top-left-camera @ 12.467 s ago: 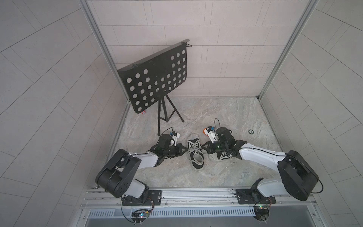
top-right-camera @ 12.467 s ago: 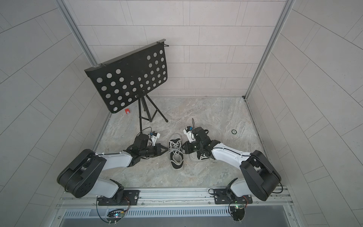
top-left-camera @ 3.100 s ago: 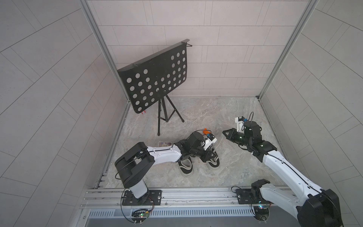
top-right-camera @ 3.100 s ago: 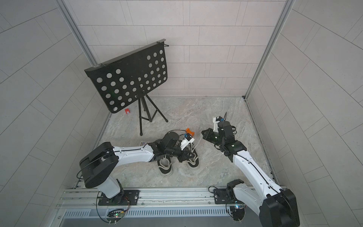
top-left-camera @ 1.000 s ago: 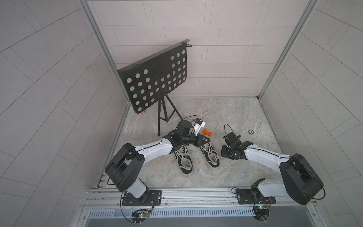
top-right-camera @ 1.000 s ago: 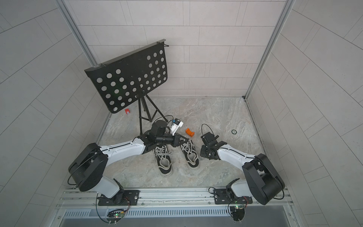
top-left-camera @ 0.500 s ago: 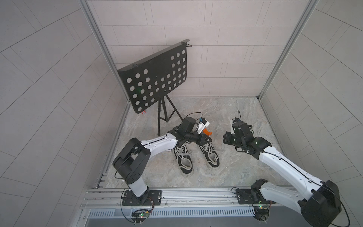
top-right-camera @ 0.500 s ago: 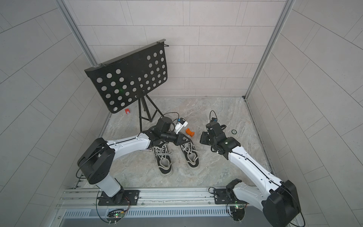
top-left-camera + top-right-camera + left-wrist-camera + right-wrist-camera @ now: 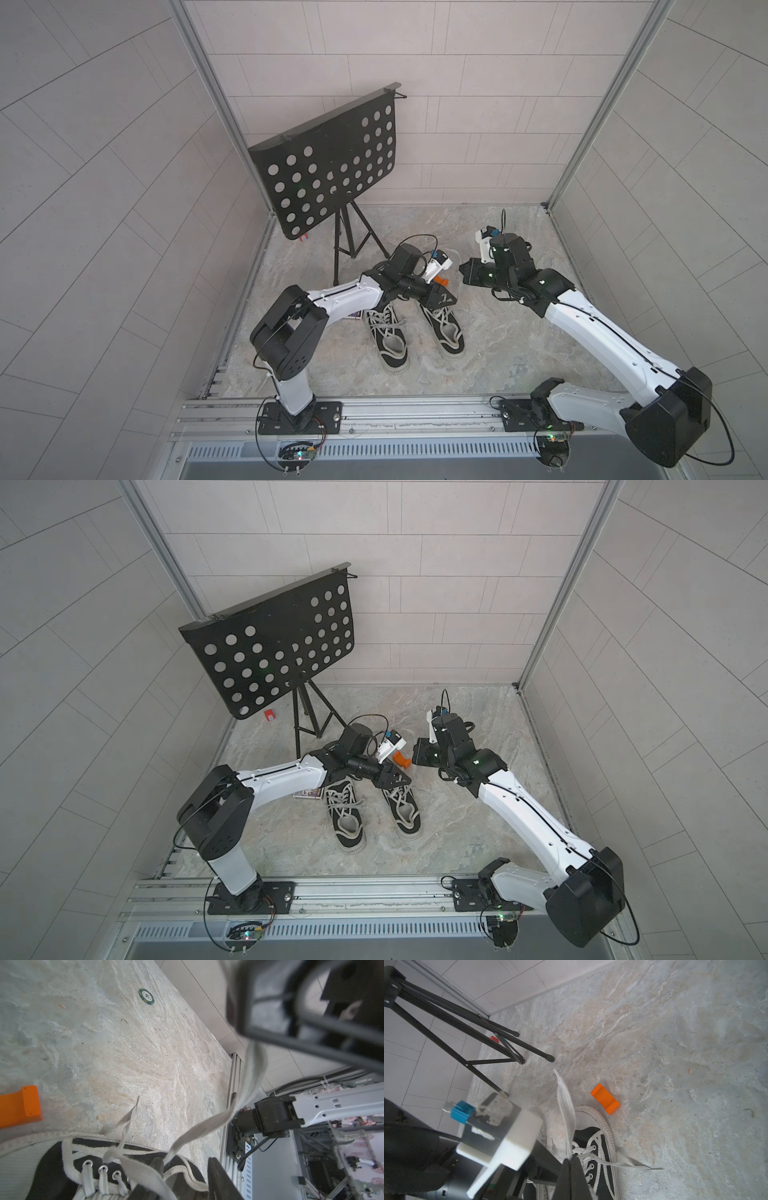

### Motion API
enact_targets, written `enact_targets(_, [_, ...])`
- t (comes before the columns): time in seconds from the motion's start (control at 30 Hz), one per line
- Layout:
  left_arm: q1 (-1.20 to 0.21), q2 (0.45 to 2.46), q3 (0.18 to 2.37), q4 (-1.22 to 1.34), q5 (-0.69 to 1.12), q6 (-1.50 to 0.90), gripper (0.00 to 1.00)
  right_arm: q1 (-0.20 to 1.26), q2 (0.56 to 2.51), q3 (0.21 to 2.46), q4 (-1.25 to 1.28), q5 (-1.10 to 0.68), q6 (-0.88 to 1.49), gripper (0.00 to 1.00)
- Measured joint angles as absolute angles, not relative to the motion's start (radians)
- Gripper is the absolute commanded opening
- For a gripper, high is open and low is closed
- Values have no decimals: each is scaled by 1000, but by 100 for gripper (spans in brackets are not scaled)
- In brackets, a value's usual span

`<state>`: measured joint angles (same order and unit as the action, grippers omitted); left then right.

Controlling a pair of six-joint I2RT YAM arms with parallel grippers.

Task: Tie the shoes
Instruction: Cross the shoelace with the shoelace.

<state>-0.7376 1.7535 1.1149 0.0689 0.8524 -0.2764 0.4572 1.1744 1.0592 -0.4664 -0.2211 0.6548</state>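
Note:
Two black shoes with whitish soles stand side by side on the stone floor, toes pointing away, in both top views (image 9: 388,338) (image 9: 401,808). My left gripper (image 9: 448,297) hovers low over the right-hand shoe (image 9: 54,1167), near its toe, jaws open (image 9: 185,1169). A flat whitish lace (image 9: 203,1126) rises past one of its fingers (image 9: 158,1167) toward my right gripper (image 9: 463,272). That gripper (image 9: 571,1160) is shut on the lace (image 9: 566,1109), whose free end sticks out beyond the jaws. The shoe's other lace end (image 9: 633,1166) lies on the floor.
A black perforated music stand (image 9: 332,166) on a tripod (image 9: 349,245) stands at the back left. An orange block (image 9: 442,282) lies just beyond the shoes' toes. There is a green disc (image 9: 146,996) on the floor, a small red block (image 9: 270,716) under the stand, and a card (image 9: 307,792) beside the left-hand shoe.
My left gripper's jaws have come apart over the shoe's toe. My right gripper, still shut, has risen from the floor and swung left toward the left gripper.

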Motion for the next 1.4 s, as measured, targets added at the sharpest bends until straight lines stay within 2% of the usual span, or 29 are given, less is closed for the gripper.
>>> enact_targets(0.1, [-751,1764,1130,60,844,-261,53,454,1174,1076,-469,-229,655,0])
enact_targets(0.43, [-788,1773,1158,54,770,-222,52,431,1169,1081,-484,-252,659,0])
enact_targets(0.5, [-791,1775,1159,54,764,-215,48,422,1167,1080,-484,-266,664,0])
enact_targets(0.7, [-811,1783,1163,55,772,-189,14,373,1161,1043,-463,-344,690,0])
enact_targets(0.8, [-817,1782,1154,75,793,-194,5,337,1162,1004,-434,-396,702,0])
enact_targets(1.0, [-819,1744,1090,102,850,-213,4,277,1210,907,-336,-519,726,0])
enact_targets(1.23, [-816,1696,1044,113,886,-244,5,290,1415,876,-213,-743,704,0])
enact_targets(1.4, [-802,1678,1007,125,892,-273,6,338,1528,879,-189,-861,654,9])
